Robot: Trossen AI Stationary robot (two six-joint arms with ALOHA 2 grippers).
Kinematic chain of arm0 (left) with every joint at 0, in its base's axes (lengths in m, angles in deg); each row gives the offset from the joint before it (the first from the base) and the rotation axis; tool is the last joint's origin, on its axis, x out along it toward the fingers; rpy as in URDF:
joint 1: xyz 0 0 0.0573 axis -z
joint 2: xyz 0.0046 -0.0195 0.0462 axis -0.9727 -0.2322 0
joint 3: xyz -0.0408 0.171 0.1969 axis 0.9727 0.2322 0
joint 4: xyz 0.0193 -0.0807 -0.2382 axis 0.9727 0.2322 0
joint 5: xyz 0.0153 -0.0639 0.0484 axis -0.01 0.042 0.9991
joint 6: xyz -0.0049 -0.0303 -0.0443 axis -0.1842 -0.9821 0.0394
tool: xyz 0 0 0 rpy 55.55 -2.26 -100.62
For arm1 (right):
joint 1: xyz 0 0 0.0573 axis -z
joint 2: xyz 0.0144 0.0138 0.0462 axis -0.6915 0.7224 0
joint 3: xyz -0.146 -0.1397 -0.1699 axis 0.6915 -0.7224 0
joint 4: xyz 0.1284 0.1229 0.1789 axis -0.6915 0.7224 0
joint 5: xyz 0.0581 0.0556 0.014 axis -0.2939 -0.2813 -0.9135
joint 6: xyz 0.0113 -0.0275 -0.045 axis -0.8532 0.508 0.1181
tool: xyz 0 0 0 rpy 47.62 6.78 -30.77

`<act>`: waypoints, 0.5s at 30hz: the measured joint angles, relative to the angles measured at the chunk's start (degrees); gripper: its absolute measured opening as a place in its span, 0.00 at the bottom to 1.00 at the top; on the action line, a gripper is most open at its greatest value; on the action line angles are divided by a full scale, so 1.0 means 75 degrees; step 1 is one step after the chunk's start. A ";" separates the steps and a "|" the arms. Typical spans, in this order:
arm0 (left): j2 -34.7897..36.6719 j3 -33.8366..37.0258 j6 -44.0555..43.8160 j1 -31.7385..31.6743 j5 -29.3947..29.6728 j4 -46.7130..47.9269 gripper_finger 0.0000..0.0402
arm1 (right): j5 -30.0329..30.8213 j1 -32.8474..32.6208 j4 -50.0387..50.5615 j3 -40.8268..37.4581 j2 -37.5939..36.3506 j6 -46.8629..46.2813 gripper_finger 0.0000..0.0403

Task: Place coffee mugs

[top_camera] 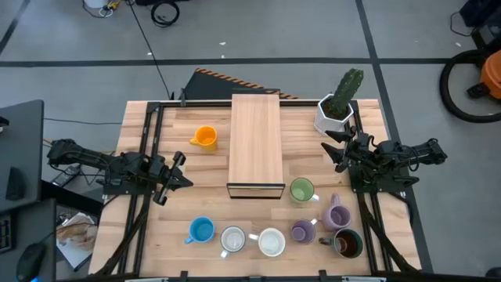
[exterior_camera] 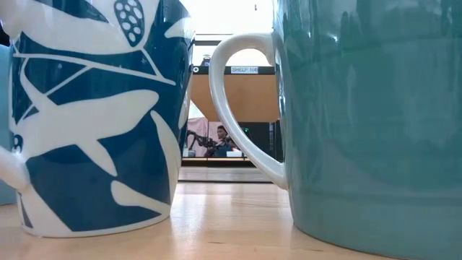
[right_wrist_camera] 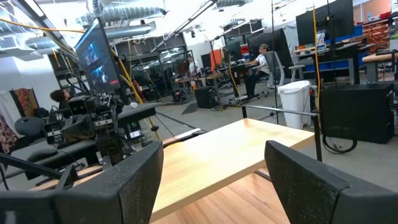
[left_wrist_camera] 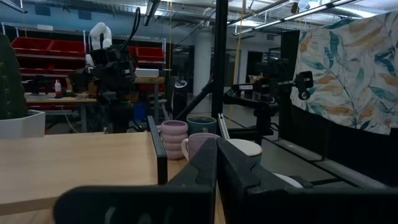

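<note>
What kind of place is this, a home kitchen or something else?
Most likely a robotics lab or workshop: open ceiling ducts, red storage bins on shelving, and desks with computer monitors where a seated person works.

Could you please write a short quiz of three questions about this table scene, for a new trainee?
1. True or false: the orange mug stands alone, left of the wooden riser.
2. Which mug is nearest the riser's front right corner? A) blue B) green C) white
3. Fill in: the right gripper hovers just in front of the potted ____.

Key: 1 true. 2 B, the green mug. 3 cactus.
</note>
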 joint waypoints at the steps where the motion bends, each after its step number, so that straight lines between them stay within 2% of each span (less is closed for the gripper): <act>1: 0.0000 -0.0001 0.0000 0.0000 0.0000 0.0001 0.02 | 0.0000 0.0002 0.0000 0.0000 -0.0002 0.0000 0.71; 13: 0.0000 -0.0002 -0.0016 -0.0001 0.0000 -0.0002 0.02 | 0.0000 0.0000 0.0000 0.0000 0.0000 0.0000 0.71; 15: -0.0001 0.0000 -0.0300 -0.0001 0.0000 -0.0023 0.02 | 0.0000 0.0000 0.0000 0.0000 -0.0003 0.0003 0.71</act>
